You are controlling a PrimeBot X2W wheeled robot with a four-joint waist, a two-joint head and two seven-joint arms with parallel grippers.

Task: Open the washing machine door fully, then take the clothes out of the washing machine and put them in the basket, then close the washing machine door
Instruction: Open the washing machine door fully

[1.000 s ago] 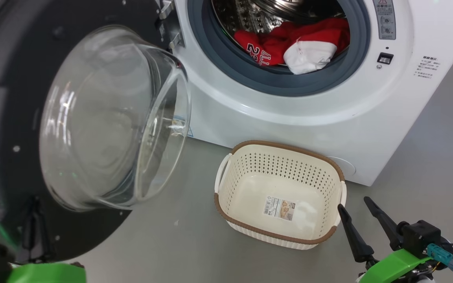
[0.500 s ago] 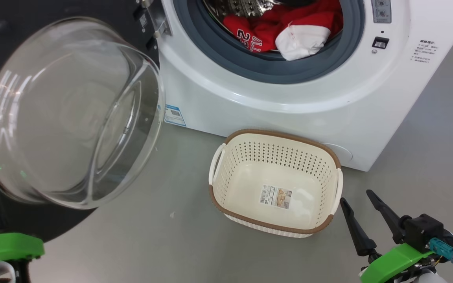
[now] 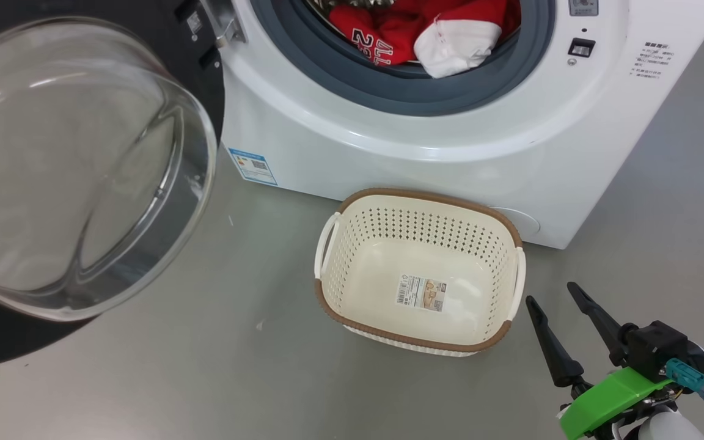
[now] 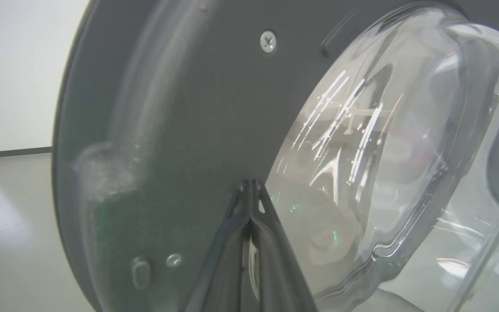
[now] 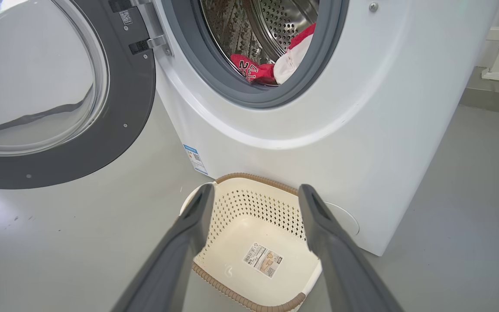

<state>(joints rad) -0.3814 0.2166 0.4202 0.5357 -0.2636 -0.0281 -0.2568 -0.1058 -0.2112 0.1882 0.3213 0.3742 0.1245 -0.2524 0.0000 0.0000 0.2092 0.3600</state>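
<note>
Washing machine point(image 3: 462, 153) stood with its door point(image 5: 124, 108) swung wide, red clothes point(image 3: 388, 30) in the drum point(image 5: 284, 21), and basket point(image 3: 419, 197) on the floor point(image 3: 205, 379) in front. Left gripper point(image 4: 251, 193) held its jaws clenched at the door's inner face; right gripper point(image 3: 550, 293) kept its jaws spread beside the basket.

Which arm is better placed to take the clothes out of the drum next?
Right, probably. The right gripper is open, holds nothing, and points over the basket toward the clothes. The left gripper is shut, close to the door.
</note>
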